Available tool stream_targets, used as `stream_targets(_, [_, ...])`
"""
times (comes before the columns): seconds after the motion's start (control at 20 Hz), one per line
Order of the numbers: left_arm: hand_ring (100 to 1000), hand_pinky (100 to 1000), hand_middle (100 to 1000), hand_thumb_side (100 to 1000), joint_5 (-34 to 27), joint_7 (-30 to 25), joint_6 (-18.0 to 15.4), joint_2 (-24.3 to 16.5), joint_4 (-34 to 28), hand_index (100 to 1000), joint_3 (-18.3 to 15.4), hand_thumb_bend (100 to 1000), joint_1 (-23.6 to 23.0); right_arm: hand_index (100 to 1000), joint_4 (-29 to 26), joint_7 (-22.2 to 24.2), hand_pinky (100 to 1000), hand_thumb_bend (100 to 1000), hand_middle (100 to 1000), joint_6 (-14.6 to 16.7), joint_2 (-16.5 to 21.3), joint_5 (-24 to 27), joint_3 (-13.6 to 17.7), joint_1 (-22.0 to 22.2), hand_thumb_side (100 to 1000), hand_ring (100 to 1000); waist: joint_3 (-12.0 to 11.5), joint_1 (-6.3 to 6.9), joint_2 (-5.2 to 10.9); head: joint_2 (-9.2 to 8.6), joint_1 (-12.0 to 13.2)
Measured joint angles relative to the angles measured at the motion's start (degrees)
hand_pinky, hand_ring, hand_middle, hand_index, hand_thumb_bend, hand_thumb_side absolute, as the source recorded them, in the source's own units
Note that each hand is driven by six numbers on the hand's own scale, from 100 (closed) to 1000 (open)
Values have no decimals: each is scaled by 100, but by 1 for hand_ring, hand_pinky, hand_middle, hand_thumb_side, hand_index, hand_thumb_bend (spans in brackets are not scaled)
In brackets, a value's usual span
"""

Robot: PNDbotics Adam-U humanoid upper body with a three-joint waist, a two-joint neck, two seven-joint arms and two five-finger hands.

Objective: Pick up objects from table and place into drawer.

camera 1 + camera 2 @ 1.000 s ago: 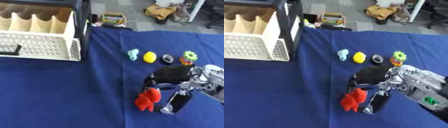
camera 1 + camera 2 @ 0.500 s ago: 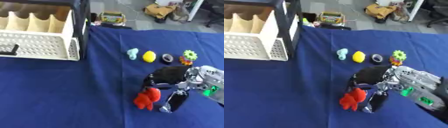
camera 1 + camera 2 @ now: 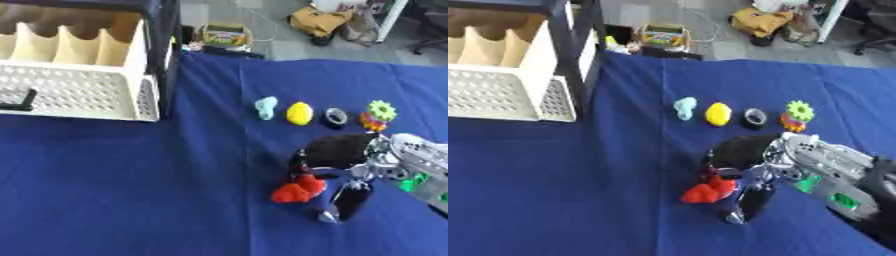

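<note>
Far up and to the left of the right robot hand [image 3: 346, 155], the white drawer [image 3: 74, 90] stands pulled out on the blue counter [image 3: 131, 190]. A red object [image 3: 297, 189] lies just below-left of the robot hand, whose fingers curl down around it, touching it. Just above the robot hand sit a pale blue piece [image 3: 265, 107], a yellow one [image 3: 299, 113], a black ring [image 3: 336, 117] and a green gear [image 3: 381, 108].
</note>
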State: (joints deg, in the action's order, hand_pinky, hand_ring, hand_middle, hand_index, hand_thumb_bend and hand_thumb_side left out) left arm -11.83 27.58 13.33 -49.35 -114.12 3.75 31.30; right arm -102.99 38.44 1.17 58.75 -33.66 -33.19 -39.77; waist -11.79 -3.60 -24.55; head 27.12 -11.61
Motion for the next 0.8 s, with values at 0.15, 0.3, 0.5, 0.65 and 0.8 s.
stream_targets(0.15, [100,100,100,806,-2,0,0,0,0,817,0,100,0,732,34,-167,647,203,633,-81,-5,0,-3,0,384,730,1,2,-6,0,-4])
stream_targets(0.3, [100,100,100,807,-2,-2,1,0,0,817,0,100,-4,728,68,-312,645,163,633,-181,-20,0,-8,0,391,727,2,5,-6,-1,-4])
stream_targets(0.5, [100,100,100,809,-2,-5,4,1,0,817,0,100,-6,717,69,-434,642,100,626,-281,-48,0,-8,0,414,721,7,23,-6,-1,-4])
stream_targets(0.65, [100,100,100,812,-1,-17,10,1,0,815,0,100,-8,693,69,-485,634,100,605,-332,-50,0,-8,-1,392,710,7,24,-6,-1,-3])
stream_targets(0.8, [100,100,100,814,0,-29,5,2,0,813,0,100,-11,673,73,-538,625,100,585,-382,-52,0,-8,-1,385,701,7,24,-6,-2,-3])
